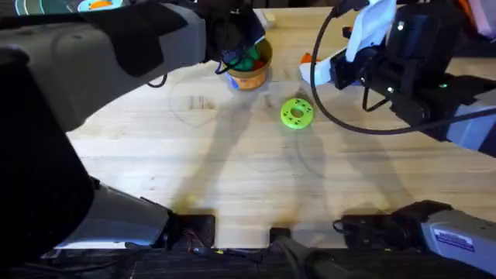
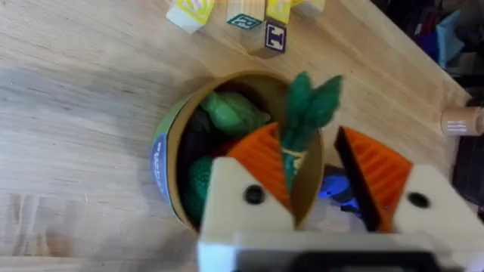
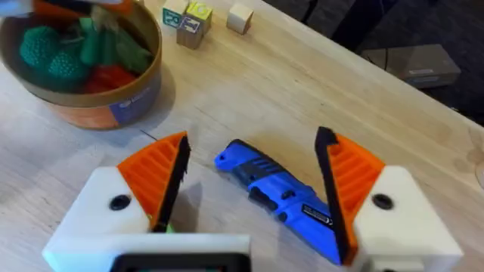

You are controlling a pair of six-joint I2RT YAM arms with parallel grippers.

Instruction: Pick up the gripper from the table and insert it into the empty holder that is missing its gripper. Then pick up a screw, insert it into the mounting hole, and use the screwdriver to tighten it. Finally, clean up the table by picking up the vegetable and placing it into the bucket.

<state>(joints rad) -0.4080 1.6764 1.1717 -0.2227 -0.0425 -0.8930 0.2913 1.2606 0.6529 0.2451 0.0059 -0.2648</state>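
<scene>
Above the bucket (image 2: 170, 155), the left tool (image 2: 314, 177), spread wide, has let go of the soft, light vegetable (image 2: 302, 113).

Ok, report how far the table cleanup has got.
Nearly done. The left gripper is open over the bucket, the dark green vegetable still leaning on its rim beside one pad, not yet dropped in. The right gripper is open around the blue screwdriver lying on the table.
</scene>
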